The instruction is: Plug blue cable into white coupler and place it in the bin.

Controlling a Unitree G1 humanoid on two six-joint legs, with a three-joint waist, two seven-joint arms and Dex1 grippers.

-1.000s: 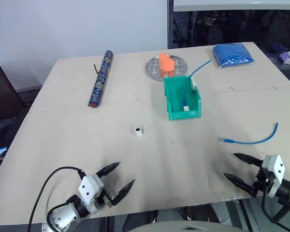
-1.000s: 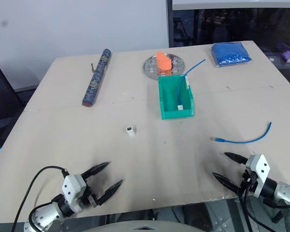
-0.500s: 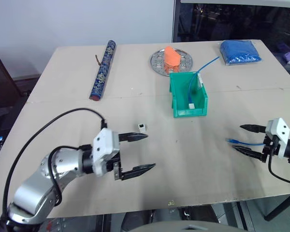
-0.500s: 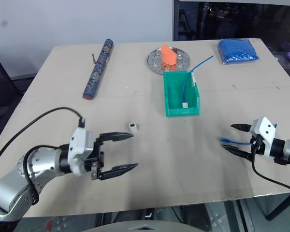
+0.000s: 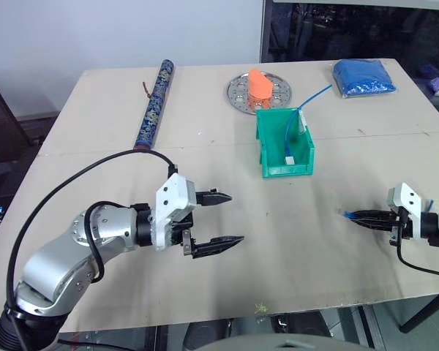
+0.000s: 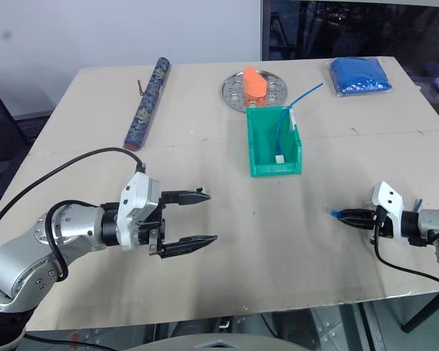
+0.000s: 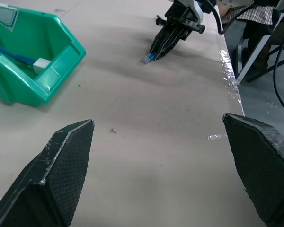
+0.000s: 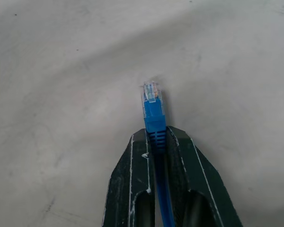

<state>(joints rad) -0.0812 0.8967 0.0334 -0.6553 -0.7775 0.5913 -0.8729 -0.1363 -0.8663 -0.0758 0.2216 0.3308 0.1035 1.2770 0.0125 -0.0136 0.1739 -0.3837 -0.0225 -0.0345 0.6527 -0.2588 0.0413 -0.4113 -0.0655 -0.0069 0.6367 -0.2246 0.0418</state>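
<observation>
right wrist view, right gripper (image 8: 155,142) pinching blue cable (image 8: 151,109)

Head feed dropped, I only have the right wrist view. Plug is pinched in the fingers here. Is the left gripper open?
Observer: Yes. The left gripper is open wide, above the table, with its fingers pointing across at the right gripper.
Operator: Where is the bin?
Observer: The bin stands farther back on the table, between the two arms, with its scooped front towards the robot.
Operator: Empty?
Observer: No. A second blue cable lies in it with a white block on its end. Its other end sticks out over the back wall.
</observation>
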